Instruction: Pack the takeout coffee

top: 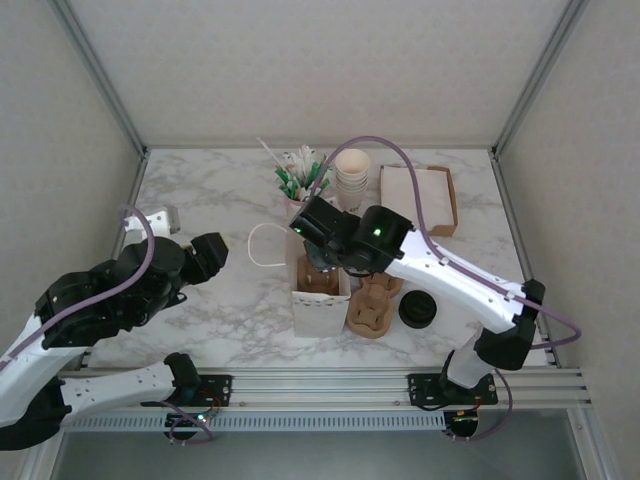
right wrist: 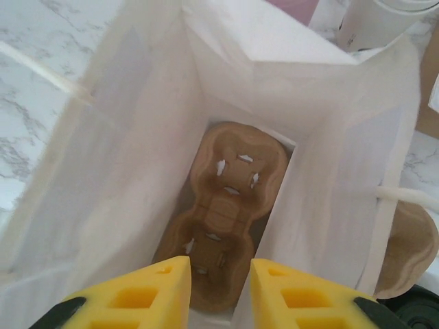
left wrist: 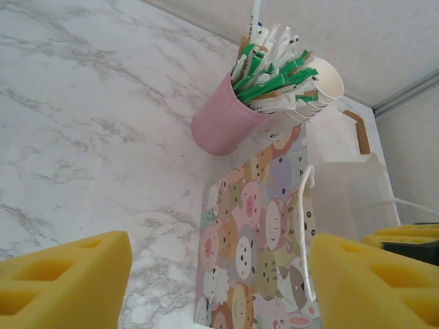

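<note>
The takeout coffee [top: 417, 310] stands on the marble right of the bag, its round black lid facing up and the cup below barely showing. A white paper bag [top: 318, 305] stands open mid-table, its outer side printed with cartoon animals [left wrist: 260, 240]. A brown pulp carrier [right wrist: 226, 205] lies flat on the bag's bottom, its slots bare. My right gripper [right wrist: 221, 288] hangs over the bag's mouth [top: 322, 255], open by a narrow gap with nothing between its yellow fingers. My left gripper [left wrist: 219, 274] is open wide, left of the bag [top: 215, 250] and apart from it.
A second brown carrier [top: 375, 305] lies between bag and coffee. Behind the bag stand a pink cup of green-and-white stirrers [top: 300, 180], a stack of lidless cream cups [top: 352, 170] and a brown tray of napkins [top: 420, 195]. The bag's rope handle [top: 262, 245] sticks out left.
</note>
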